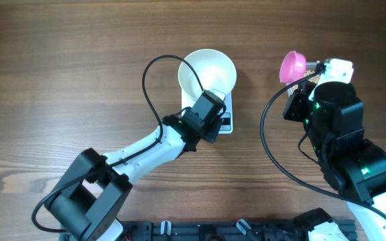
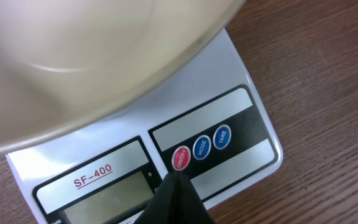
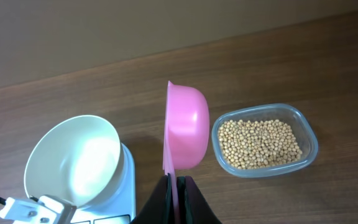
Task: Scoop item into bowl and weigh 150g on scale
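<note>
**A:** Where are the beans lying?

**B:** The beans (image 3: 260,143) are lying in a clear tub (image 3: 310,133) on the wooden table (image 1: 59,67), as the right wrist view is showing. In the overhead view the right arm is covering the tub.

**A:** And the bowl?

**B:** The white bowl (image 1: 208,73) is sitting on the scale (image 2: 247,106) and hiding most of its platform. Its inside is showing bare white.

**A:** What is the left claw doing?

**B:** The left claw (image 2: 178,185) is hanging over the scale's front panel. Its fingers are pinching together and gripping nothing. Its dark tip is meeting the lower edge of the red button (image 2: 181,158). Whether it is pressing down, I cannot tell. Two blue buttons (image 2: 202,147) are sitting just right of the red one.

**A:** And the right claw?

**B:** The right claw (image 3: 178,186) is clamping tight on the flat handle of a pink scoop (image 3: 185,127). The scoop is standing on edge, with its rounded back facing the tub. It is hovering between the bowl and the tub, touching neither.
</note>
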